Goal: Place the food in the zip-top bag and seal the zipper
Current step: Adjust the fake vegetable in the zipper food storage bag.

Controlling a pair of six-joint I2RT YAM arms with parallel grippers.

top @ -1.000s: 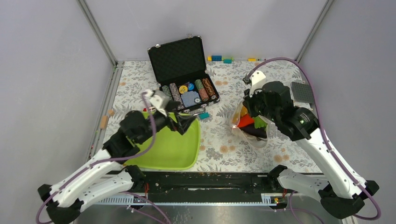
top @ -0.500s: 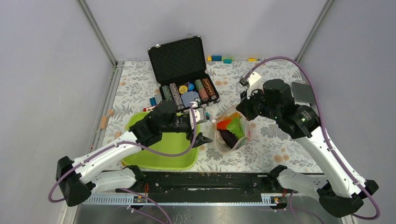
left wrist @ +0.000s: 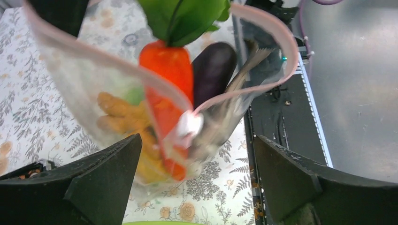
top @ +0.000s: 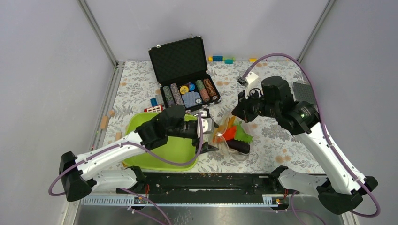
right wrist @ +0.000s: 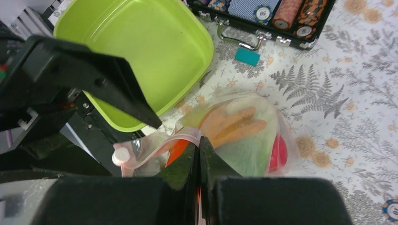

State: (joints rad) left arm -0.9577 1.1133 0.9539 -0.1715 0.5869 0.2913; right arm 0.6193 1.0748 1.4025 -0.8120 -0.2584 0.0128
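The flowered table [top: 136, 84] is carrying everything but the bag and the food in it, and both arms are reaching in over its middle. The lime-green tray [top: 180, 151] is lying at the near left, with the left arm crossing above it. Beyond it, the black case [top: 178, 58] is standing open, with its lid upright and rows of poker chips [top: 190, 93] sitting in its lower half.

The zip-top bag [right wrist: 244, 136] is hanging from the right gripper just to the right of the tray, between the two grippers, with its mouth gaping toward the left wrist camera. The left gripper [left wrist: 196, 140] is holding its fingers wide apart and gripping nothing. The bag's near corner is hanging in front of the gap between them, and whether it is touching either finger cannot be told. The right gripper [right wrist: 199, 147] is pressing its fingers tight together on the zipper [right wrist: 183, 137], pinching the pink strip at the bag's upper edge.

Inside the bag, the orange carrot [left wrist: 169, 70] is lying lengthwise with green leaves [left wrist: 183, 16] at its top. The purple eggplant [left wrist: 213, 68] is resting against its right side, and the grey fish [left wrist: 244, 70] is lying beside that. A lumpy yellow-orange piece [left wrist: 122, 112] is sitting to the carrot's left, and a red piece [right wrist: 280, 152] is showing through the plastic. A small white slider [left wrist: 190, 125] is sitting on the strip.
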